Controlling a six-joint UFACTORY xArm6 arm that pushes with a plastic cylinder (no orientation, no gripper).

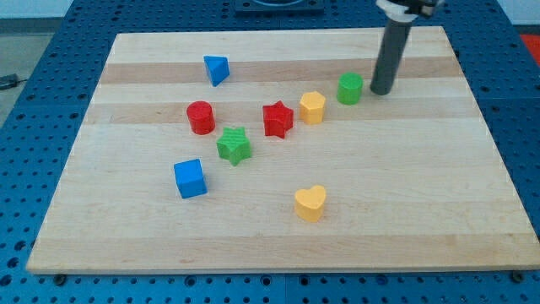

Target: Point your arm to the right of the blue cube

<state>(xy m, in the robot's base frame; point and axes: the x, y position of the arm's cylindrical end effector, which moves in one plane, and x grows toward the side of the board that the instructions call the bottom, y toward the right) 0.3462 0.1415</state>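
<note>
The blue cube [190, 178] sits on the wooden board [405, 219] at the lower left. My tip [380, 90] is at the view's upper right, far from the blue cube, just right of the green cylinder-like block [350, 88]. The dark rod rises from the tip to the view's top edge.
A yellow hexagonal block [312, 107], a red star [278, 119], a green star [234, 145] and a red cylinder [201, 117] lie across the middle. A blue triangular block [216, 69] is at the upper left. A yellow heart [310, 203] is at the lower middle.
</note>
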